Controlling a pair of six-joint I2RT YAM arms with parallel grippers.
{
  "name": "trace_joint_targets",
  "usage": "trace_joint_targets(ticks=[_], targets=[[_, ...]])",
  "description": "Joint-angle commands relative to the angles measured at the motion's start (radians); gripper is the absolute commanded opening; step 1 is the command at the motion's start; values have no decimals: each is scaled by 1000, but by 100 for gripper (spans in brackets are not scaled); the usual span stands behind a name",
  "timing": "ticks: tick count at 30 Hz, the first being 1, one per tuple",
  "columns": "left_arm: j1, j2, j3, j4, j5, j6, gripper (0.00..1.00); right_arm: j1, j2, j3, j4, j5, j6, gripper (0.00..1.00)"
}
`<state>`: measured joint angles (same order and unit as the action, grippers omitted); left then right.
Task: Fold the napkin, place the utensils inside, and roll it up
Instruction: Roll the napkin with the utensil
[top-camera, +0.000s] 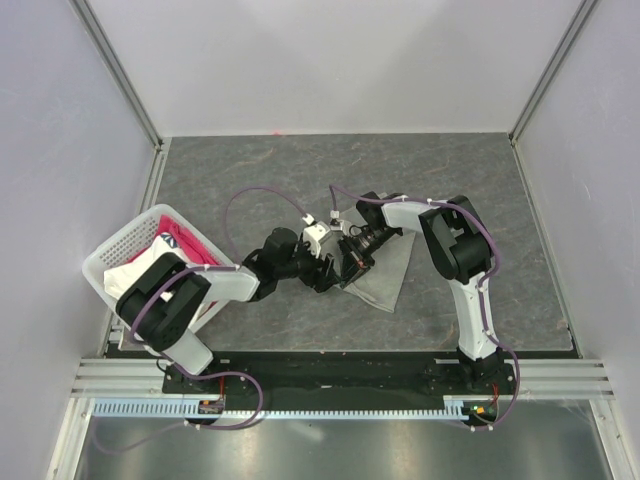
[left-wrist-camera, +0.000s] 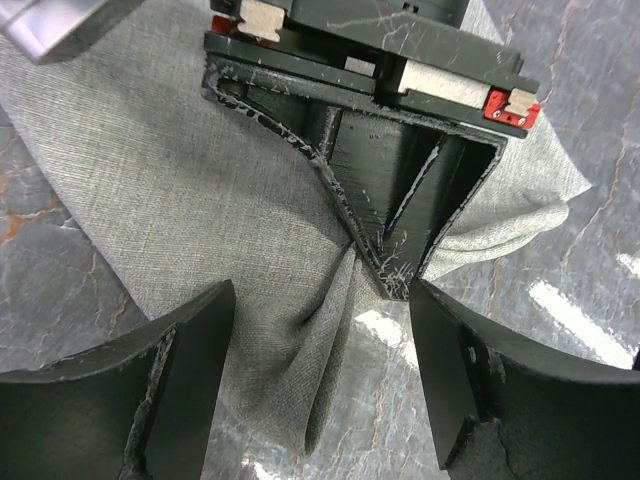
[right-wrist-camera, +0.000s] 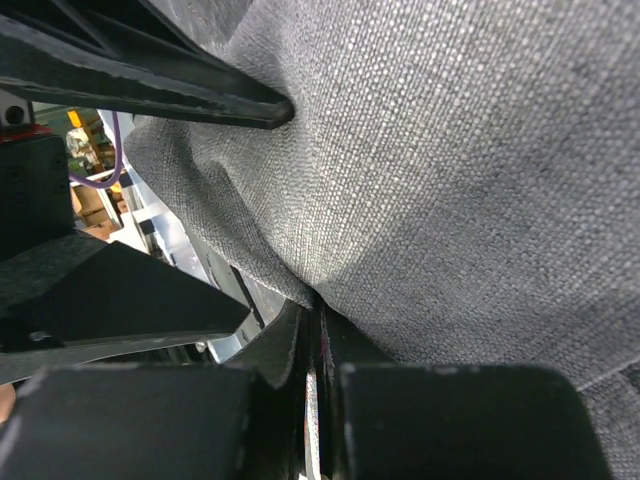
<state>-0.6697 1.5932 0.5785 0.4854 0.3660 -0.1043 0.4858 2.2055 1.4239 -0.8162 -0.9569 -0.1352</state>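
From above we see much of the napkin (top-camera: 386, 281). Wrist views show the left gripper (left-wrist-camera: 320, 300) spread, the right gripper (right-wrist-camera: 316, 305) pinching it.

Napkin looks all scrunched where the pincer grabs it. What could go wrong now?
The right pincer grips only a small pinch of the napkin, so a tug might pull it free. The open left pincer sits right around that tip, so the two could bump. The cloth is bunched into a ridge there, so the fold may come out crooked.
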Motion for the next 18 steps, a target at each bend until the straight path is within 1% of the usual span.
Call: trace_joint_targets(ticks=[1,5,6,8,9,13,14,15,18], targets=[[-13,20,55,-62,-13,81,78,-9,37,24,29,6,-29,0],[-30,28,87,-146,-27,103,74,-16,48,26,29,-6,-27,0],[-34,34,102,-168,-35,103,70,-16,46,26,29,-9,-27,0],[-45,43,116,-218,-50,136,66,-21,46,27,29,-9,-27,0],[-48,53,129,-232,-55,141,61,-21,43,27,31,-13,-26,0],[-62,71,162,-310,-101,160,54,-29,34,29,32,-19,-26,0],[-62,73,164,-312,-99,161,53,-30,34,27,31,-19,-24,0],[-62,74,165,-314,-96,163,49,-29,33,29,31,-20,-24,0],[-64,77,173,-327,-90,161,43,-36,22,27,35,-28,-21,0]])
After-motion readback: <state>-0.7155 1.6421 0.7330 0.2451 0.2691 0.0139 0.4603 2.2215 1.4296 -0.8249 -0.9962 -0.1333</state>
